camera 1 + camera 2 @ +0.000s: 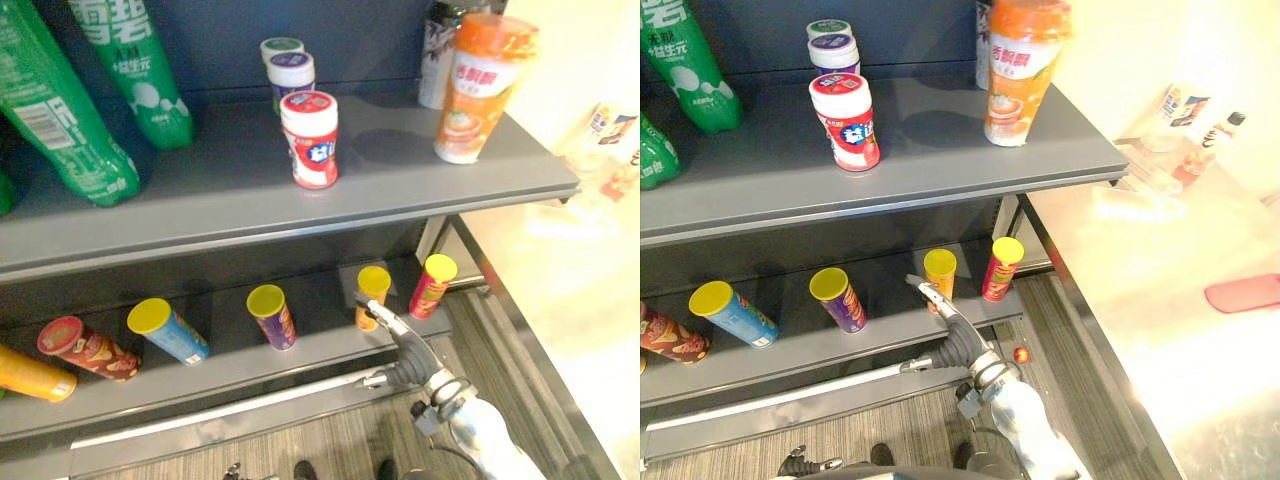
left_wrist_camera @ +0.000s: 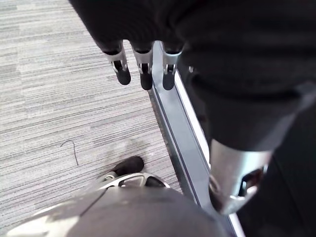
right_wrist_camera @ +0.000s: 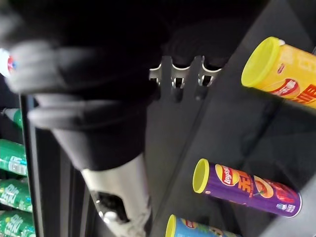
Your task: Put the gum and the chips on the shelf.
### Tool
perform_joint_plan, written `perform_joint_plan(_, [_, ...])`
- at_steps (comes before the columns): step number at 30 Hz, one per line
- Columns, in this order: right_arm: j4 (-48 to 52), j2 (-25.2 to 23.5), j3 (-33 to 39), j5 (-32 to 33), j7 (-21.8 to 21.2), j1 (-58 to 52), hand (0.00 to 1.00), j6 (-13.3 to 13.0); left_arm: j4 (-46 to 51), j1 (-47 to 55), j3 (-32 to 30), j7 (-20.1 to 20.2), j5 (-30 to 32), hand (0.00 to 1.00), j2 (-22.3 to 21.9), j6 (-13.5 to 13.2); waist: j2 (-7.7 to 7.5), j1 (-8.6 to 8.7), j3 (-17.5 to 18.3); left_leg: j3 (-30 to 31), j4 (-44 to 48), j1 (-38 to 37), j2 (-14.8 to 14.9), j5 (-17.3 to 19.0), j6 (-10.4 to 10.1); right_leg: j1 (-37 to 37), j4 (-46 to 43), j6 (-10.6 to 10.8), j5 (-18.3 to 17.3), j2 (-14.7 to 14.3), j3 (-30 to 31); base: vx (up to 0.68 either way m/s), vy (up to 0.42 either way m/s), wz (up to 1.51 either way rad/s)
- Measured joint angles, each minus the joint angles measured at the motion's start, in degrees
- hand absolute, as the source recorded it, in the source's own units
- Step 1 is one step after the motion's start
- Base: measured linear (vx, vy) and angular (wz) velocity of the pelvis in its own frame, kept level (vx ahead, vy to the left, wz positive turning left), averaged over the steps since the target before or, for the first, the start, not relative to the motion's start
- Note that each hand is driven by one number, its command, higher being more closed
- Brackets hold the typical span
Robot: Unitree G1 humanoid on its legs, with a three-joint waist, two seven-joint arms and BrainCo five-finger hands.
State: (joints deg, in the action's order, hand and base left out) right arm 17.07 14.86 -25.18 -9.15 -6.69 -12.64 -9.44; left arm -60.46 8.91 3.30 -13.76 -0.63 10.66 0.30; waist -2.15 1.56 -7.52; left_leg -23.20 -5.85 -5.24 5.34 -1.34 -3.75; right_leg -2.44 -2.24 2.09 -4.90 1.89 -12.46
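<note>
My right hand (image 1: 390, 325) sits low and right of the middle in the left eye view. Its silver fingers are stretched out flat and hold nothing. The tips reach up to the orange can (image 1: 372, 285), but I cannot tell if they touch it.

The chips are round tubes with flat, mostly yellow lids. They stand upright in a row on the grey lower shelf (image 1: 250, 365): a red can (image 1: 88, 348) at the left, then a blue can (image 1: 168, 330), a purple can (image 1: 272, 315), the orange one, and a pink can (image 1: 432, 285) at the right.

The gum (image 1: 310, 140) is a fat red and white jar with a round cap. It stands up straight on the smooth grey top shelf (image 1: 230, 190), above the middle. Tall green bottles (image 1: 60, 110) stand at the upper left, and an orange cup (image 1: 480, 85) stands at the upper right.

My left hand (image 2: 143, 69) hangs over the stripy grey carpet (image 2: 59, 98). Its fingers are loose and empty.
</note>
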Motion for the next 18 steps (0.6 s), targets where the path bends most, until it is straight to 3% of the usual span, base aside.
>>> perform_joint_plan(3, [-1.5, -0.2, 2.5, 0.1, -0.1, -2.5, 0.00, 0.1, -0.4, 0.1, -1.9, 0.0, 1.2, 0.00, -0.9, 0.0, 0.29, 0.15, 0.3, -1.0, 0.0, -0.2, 0.0, 0.1, 0.1, 0.0, 0.2, 0.0, 0.4, -0.1, 0.6, 0.00, 0.009, -0.11])
perform_joint_plan(8, [-15.2, -2.5, 8.6, -0.4, 0.7, -6.4, 0.00, 0.7, -0.6, 1.0, -4.7, 0.5, 0.8, 0.00, -1.7, -0.1, 0.56, 0.24, 1.2, -1.9, 0.0, -1.0, -0.1, 0.5, 0.1, -0.2, 0.3, 0.1, 0.5, -0.1, 1.9, 0.04, 0.005, -0.12])
perform_joint_plan(14, [-39.9, -4.8, 16.3, -4.5, 8.0, -7.4, 0.00, 0.6, -0.6, 2.6, -6.4, 1.4, 0.2, 0.00, -2.6, -0.6, 1.12, 1.48, 1.7, -3.1, 0.0, -2.2, -0.2, 1.4, -0.2, -1.0, 0.7, 0.0, 0.9, -0.2, 3.1, 0.05, 0.006, -0.10])
perform_joint_plan(18, [-49.6, -6.8, 22.2, -4.2, 13.9, -7.3, 0.00, 0.7, -0.6, 2.6, -9.4, 1.3, -6.1, 0.00, -3.7, -0.6, 1.52, 1.60, 1.8, -3.3, 0.0, -2.9, -0.3, 1.6, -0.3, -1.8, 1.4, 0.2, 1.1, -0.2, 3.3, 0.03, -0.003, -0.05])
